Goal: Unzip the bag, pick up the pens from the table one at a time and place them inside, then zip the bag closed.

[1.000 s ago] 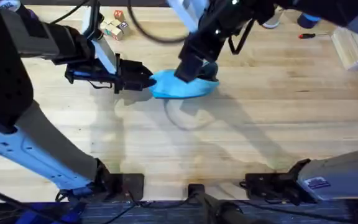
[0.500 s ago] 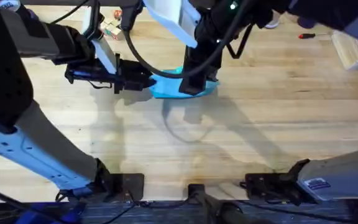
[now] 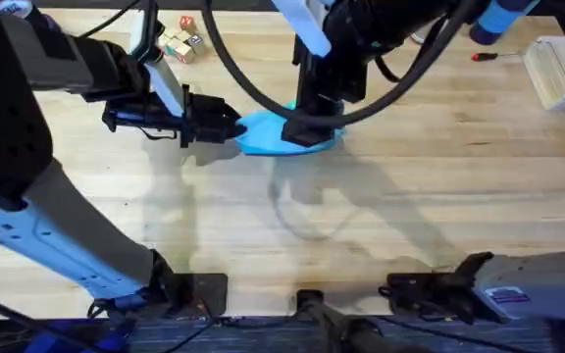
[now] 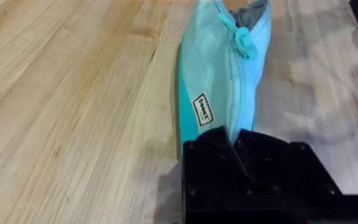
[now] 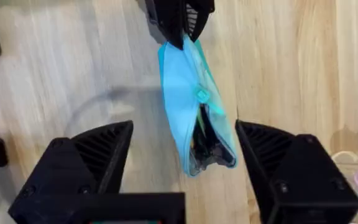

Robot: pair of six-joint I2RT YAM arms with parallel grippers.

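The bag [image 3: 281, 133] lies on the table [image 3: 410, 196] at about 12 o'clock from the bases, its 9 o'clock end clenched in the left gripper [image 4: 235, 140]. The right gripper [image 5: 185, 162] hangs released above the bag's other end. In the right wrist view the zip is partly open past the teal pull [image 5: 200, 94], and dark pens [image 5: 204, 134] are seen inside. Filling is judged done; zipping closed is left

Bag [image 3: 263, 134] far end hidden under right arm; pens [image 5: 205, 134] mostly buried inside.
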